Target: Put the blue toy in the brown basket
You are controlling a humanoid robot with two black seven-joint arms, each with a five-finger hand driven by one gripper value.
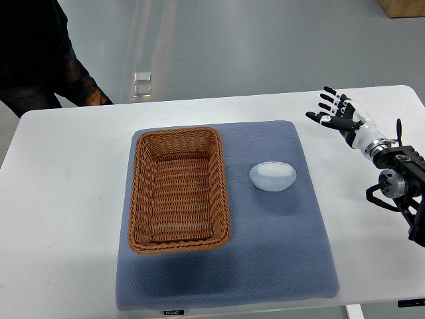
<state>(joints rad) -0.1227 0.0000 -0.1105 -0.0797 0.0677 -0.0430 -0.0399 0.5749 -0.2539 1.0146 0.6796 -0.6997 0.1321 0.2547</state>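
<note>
**Robot hand hovering right of the mat, toy lying beside the basket**

The right robot hand is hanging over the white table with fingers spread, grasping nothing, well apart from the blue toy. The toy is lying on the blue mat, just right of the brown basket, bare mat between them. A person's dark sleeve is showing beyond the table's far-left edge, above grey floor.

one basket, one toy, one mat
</note>
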